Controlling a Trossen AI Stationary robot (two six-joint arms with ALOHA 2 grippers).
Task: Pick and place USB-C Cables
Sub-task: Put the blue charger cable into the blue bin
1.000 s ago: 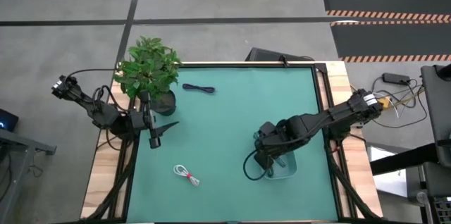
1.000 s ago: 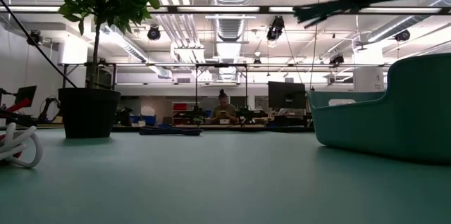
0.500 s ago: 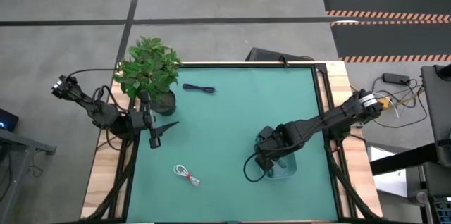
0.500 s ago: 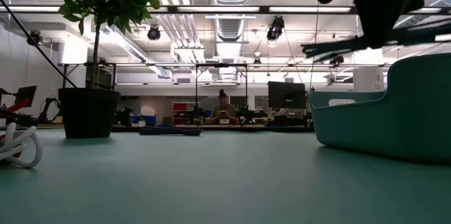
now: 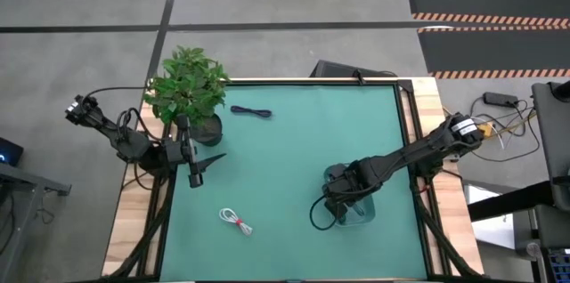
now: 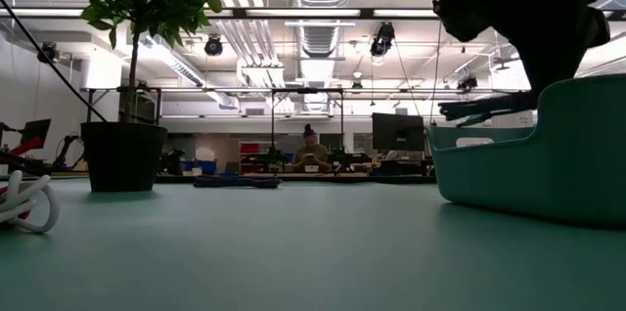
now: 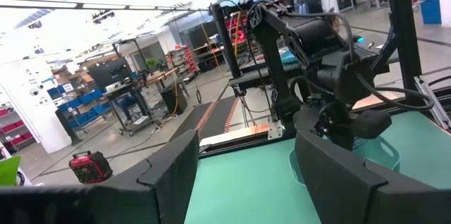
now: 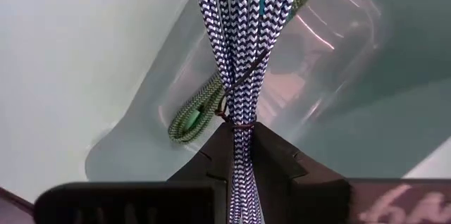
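Note:
My right gripper [image 5: 342,199] points down over the teal bin [image 5: 363,214] at the table's right, shut on a blue-and-white braided USB-C cable bundle [image 8: 243,34]. In the low view that bundle [image 6: 486,109] sticks out level just above the bin's rim [image 6: 489,133]. A green cable bundle [image 8: 194,115] lies on the bin's floor. A dark bundle [image 5: 251,111] lies near the far edge and a white one [image 5: 236,221] near the front. My left gripper [image 5: 198,174] waits open at the left, raised. My right gripper pinches the braided bundle between its two fingers, right by the thin wire tie [image 8: 235,120] that binds the strands. The fingers come from above, pointing down. The bundle is lifted clear and runs out level to one side, over the bin.
A potted plant [image 5: 189,94] stands at the far left corner. A loop of black robot wiring [image 5: 315,216] hangs beside the bin. Open green mat [image 5: 285,167] lies between the two arms. A person sits at a desk in the room beyond [image 6: 309,153].
My right gripper has come straight down toward the bin, still shut on the braided bundle. The bundle has stayed level and sunk from high above the bin to just over its rim.

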